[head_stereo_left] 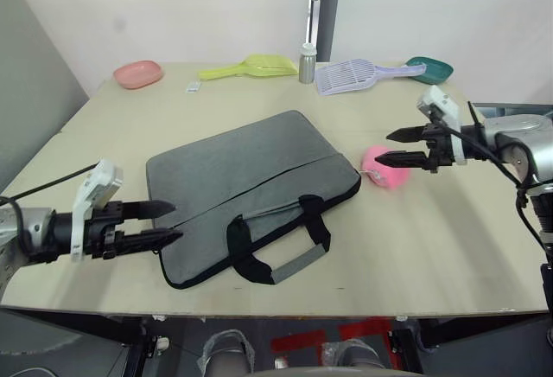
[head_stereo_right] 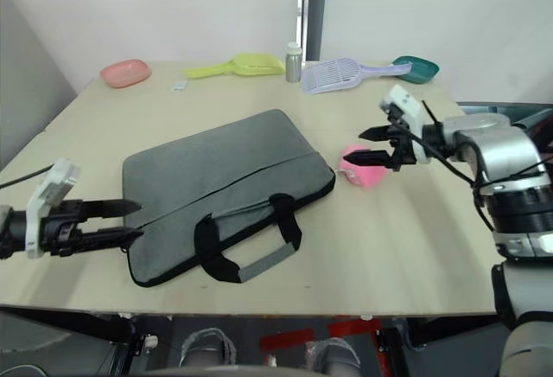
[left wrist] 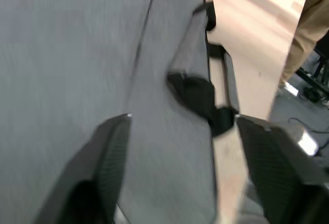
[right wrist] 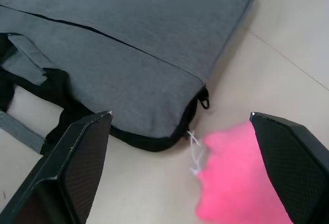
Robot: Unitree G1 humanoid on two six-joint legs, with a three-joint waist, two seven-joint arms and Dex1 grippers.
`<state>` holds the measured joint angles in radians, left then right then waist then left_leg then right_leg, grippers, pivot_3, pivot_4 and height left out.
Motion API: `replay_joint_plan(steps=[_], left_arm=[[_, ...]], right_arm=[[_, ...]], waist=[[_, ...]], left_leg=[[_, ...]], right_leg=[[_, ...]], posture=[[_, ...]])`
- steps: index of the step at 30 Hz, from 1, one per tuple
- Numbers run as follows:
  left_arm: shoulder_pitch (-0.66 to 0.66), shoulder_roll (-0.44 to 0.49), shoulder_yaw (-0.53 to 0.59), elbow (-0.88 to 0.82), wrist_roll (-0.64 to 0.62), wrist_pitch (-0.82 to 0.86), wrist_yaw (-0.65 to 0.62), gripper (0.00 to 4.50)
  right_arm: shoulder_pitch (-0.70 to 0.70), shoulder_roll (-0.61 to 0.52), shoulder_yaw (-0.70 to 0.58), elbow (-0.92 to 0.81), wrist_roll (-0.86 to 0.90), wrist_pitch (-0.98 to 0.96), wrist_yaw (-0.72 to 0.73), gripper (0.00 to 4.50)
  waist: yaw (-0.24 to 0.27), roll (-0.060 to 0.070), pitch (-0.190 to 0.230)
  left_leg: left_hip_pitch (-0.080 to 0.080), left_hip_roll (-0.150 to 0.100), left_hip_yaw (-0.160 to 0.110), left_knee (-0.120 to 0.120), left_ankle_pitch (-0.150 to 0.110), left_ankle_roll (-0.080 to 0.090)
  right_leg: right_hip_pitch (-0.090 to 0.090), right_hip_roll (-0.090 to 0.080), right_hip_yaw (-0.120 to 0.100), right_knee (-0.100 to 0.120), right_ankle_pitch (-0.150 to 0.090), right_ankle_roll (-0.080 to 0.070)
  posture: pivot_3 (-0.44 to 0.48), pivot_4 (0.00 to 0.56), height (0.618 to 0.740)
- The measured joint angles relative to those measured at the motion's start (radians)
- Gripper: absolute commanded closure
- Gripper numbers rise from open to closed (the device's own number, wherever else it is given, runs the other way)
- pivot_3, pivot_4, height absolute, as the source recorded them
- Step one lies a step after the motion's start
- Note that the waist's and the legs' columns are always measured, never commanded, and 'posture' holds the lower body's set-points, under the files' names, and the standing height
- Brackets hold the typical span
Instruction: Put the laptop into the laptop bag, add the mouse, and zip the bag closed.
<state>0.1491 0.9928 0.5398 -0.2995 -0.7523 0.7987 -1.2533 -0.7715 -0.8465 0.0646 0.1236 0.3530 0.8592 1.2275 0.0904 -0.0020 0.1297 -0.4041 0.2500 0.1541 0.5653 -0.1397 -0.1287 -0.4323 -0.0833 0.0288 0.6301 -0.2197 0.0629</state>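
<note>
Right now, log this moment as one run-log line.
laptop bag: flat on table, looks closed | left hand: open, at bag's near-left corner | right hand: open, above pink plush toy

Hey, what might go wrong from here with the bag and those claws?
The right claw hangs open by the pink plush toy, which it might grab as if it were a mouse. The left claw, open at the laptop bag corner, could push the bag or snag its black strap handles.

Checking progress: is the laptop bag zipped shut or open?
Looks shut: the laptop bag lies flat, no gap along its edge, zipper pull at the corner.
</note>
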Motion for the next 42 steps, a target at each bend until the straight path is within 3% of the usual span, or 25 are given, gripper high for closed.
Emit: replay_joint_plan(steps=[6, 11, 14, 23, 27, 30, 36, 37, 41, 42], left_arm=[[0.122, -0.07, 0.122, 0.013, -0.03, 0.107, 0.13, 0.01], [0.149, -0.145, 0.141, -0.047, -0.118, 0.238, 0.254, 0.01], [0.161, -0.207, 0.093, -0.08, -0.129, 0.258, 0.319, 0.01], [0.073, -0.267, -0.07, -0.062, -0.068, 0.225, 0.454, 0.01], [0.032, -0.286, -0.119, -0.061, -0.053, 0.21, 0.491, 0.0], [0.012, -0.288, -0.15, -0.047, -0.026, 0.179, 0.498, 0.82], [-0.025, -0.288, -0.169, -0.006, -0.026, 0.166, 0.483, 2.99], [-0.034, -0.288, -0.169, -0.002, -0.026, 0.166, 0.485, 3.24], [-0.075, -0.272, -0.176, 0.016, -0.021, 0.168, 0.488, 4.49], [-0.087, -0.259, -0.183, 0.027, -0.019, 0.169, 0.484, 4.49]], right_arm=[[-0.07, 0.103, 0.143, 0.129, -0.075, -0.098, 0.004, 0.0], [-0.111, 0.169, 0.219, 0.286, -0.147, -0.201, 0.025, 0.0], [-0.138, 0.197, 0.236, 0.376, -0.182, -0.256, 0.04, 0.0], [-0.193, 0.222, 0.25, 0.559, -0.273, -0.358, 0.048, 0.0], [-0.221, 0.219, 0.245, 0.615, -0.286, -0.365, 0.047, 1.15], [-0.22, 0.218, 0.244, 0.614, -0.288, -0.364, 0.054, 2.15], [-0.186, 0.218, 0.223, 0.566, -0.283, -0.329, 0.061, 4.3], [-0.178, 0.216, 0.219, 0.552, -0.283, -0.323, 0.061, 4.5], [-0.126, 0.191, 0.207, 0.448, -0.276, -0.284, 0.077, 4.5], [-0.108, 0.182, 0.207, 0.412, -0.273, -0.27, 0.083, 4.5]], waist=[[-0.003, -0.001, 0.0], [0.001, -0.001, 0.001], [-0.002, -0.002, 0.001], [0.004, -0.002, 0.001], [0.01, -0.002, 0.001], [0.01, -0.002, 0.001], [0.011, -0.002, 0.001], [0.011, -0.002, 0.001], [0.01, -0.002, 0.001], [0.01, -0.002, 0.001]], left_leg=[[-0.001, 0.0, -0.001, 0.003, 0.0, 0.0], [-0.002, 0.0, -0.002, 0.004, 0.0, 0.0], [-0.002, 0.0, -0.003, 0.005, 0.0, 0.0], [-0.002, -0.001, -0.005, 0.015, 0.0, 0.003], [-0.001, -0.002, -0.006, 0.021, 0.001, 0.004], [0.0, -0.002, -0.006, 0.025, 0.001, 0.005], [0.0, -0.003, -0.006, 0.027, 0.001, 0.007], [-0.001, -0.003, -0.007, 0.027, 0.001, 0.007], [-0.001, -0.003, -0.007, 0.027, 0.001, 0.007], [-0.001, -0.003, -0.007, 0.026, 0.001, 0.007]], right_leg=[[0.0, 0.0, 0.0, 0.001, 0.001, -0.001], [0.0, 0.0, -0.001, 0.001, 0.001, -0.001], [0.0, 0.0, -0.001, 0.002, 0.001, -0.001], [0.002, -0.002, -0.001, 0.011, 0.001, -0.002], [0.005, -0.004, -0.002, 0.016, 0.001, -0.002], [0.008, -0.006, -0.002, 0.017, 0.002, -0.003], [0.009, -0.007, -0.002, 0.017, 0.003, -0.004], [0.009, -0.007, -0.003, 0.017, 0.003, -0.004], [0.009, -0.007, -0.003, 0.016, 0.003, -0.004], [0.009, -0.007, -0.003, 0.016, 0.003, -0.004]], posture=[[0.0, 0.15, 0.74], [0.0, 0.15, 0.74], [0.0, 0.15, 0.74], [0.0, 0.15, 0.74], [0.0, 0.15, 0.74], [0.0, 0.15, 0.74], [0.0, 0.15, 0.74], [0.0, 0.15, 0.74], [0.0, 0.15, 0.74], [0.0, 0.15, 0.74]])
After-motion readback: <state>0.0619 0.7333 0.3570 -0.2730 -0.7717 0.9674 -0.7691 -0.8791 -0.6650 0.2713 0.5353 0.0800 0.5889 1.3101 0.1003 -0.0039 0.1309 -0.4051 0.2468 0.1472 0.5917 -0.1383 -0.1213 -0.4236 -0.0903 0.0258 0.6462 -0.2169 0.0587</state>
